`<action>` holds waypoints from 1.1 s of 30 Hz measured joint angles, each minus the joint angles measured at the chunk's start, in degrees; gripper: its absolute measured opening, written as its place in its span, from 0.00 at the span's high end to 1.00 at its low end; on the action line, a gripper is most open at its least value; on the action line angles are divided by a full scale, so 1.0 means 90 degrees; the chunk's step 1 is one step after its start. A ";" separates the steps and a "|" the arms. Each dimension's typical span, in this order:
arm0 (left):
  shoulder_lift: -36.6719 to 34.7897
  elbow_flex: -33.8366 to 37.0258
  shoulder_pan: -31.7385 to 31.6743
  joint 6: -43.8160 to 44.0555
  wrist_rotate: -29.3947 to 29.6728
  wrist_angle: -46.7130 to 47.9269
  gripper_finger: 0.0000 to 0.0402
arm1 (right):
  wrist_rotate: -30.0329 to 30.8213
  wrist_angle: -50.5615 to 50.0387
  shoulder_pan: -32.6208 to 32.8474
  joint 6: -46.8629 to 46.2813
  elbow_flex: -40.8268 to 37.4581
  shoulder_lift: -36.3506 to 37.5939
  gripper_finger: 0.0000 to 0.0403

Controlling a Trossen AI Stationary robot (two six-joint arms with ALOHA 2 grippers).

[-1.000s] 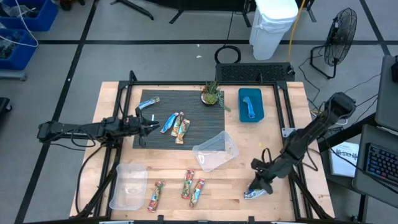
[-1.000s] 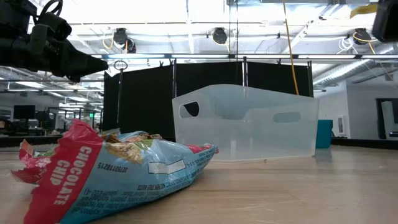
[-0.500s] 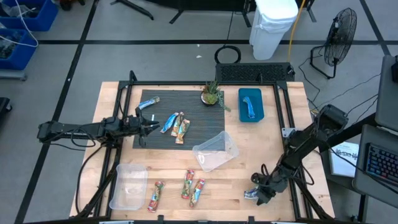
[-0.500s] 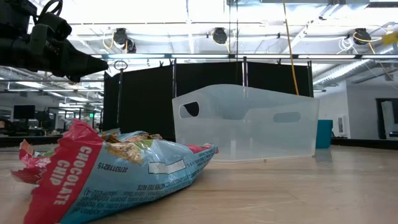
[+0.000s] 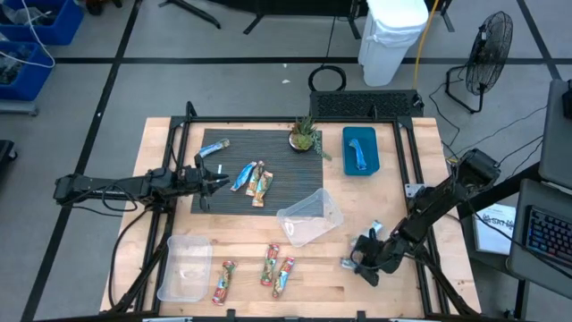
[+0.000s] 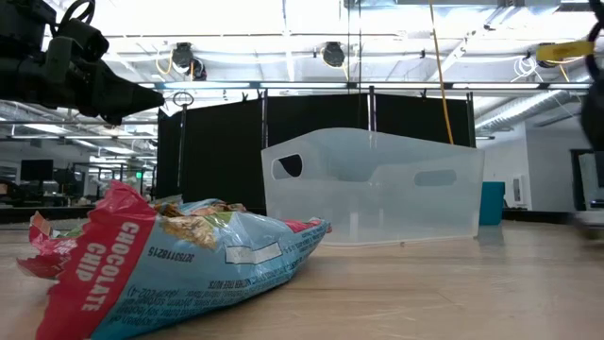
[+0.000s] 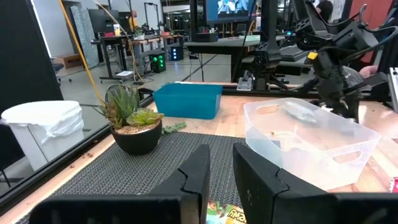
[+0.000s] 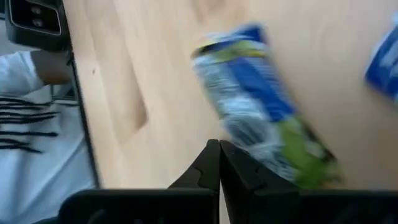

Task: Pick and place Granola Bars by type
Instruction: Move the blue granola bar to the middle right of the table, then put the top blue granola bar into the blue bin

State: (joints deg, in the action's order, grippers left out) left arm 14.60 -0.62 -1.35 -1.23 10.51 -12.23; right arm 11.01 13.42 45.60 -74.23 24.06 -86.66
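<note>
As seen from above: pale wood tabletop (image 5: 402,201) inside a black frame, dark ribbed mat (image 5: 277,170) across the back half. Grey floor with black lines around it. White bin (image 5: 393,36), fan (image 5: 488,54) and blue crates (image 5: 36,27) behind, keyboard (image 5: 545,234) off to the right. Low view: black curtain panels (image 6: 217,156), ceiling lamps, open workshop beyond.

Largest readable writing: "CHOCOLATE CHIP", white on red, on the blue bar (image 6: 170,274) lying close to the low camera.

Granola bars in three lots:
- three on the mat (image 5: 252,182), one more near its back left corner (image 5: 214,148)
- three on bare wood at the front (image 5: 270,266)
- one blue-green bar (image 8: 264,124) flat on the wood just past the right claw's tips, blurred, and another beside it

Right claw (image 8: 219,146) low over the front right of the tabletop, fingers pressed together, holding nothing. Left claw (image 7: 221,168) over the mat's left side, fingers slightly spread, nothing between them.

Other items:
- potted plant (image 5: 304,136) on the mat's back edge
- teal tray (image 5: 360,149) just right of it
- clear tub (image 5: 308,217) tilted mid-tabletop, blocking much of the low view
- second clear tub (image 5: 185,266) at front left
</note>
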 joint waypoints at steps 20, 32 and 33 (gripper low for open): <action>-0.0001 0.0001 0.0001 0.0000 0.0001 0.0006 0.81 | 0.1538 0.0338 -0.0402 0.3884 0.0257 0.1450 1.00; 0.0000 0.0000 0.0000 0.0000 0.0003 0.0004 0.81 | 0.2570 -0.0965 -0.0629 0.6193 0.0478 0.3728 1.00; 0.0001 0.0000 0.0001 -0.0001 0.0003 0.0003 0.81 | 0.2674 -0.1238 -0.0662 0.6159 0.0482 0.3892 1.00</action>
State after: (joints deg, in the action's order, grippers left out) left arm 14.61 -0.62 -1.35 -1.25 10.55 -12.20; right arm 35.08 2.28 39.64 -18.79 28.40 -51.63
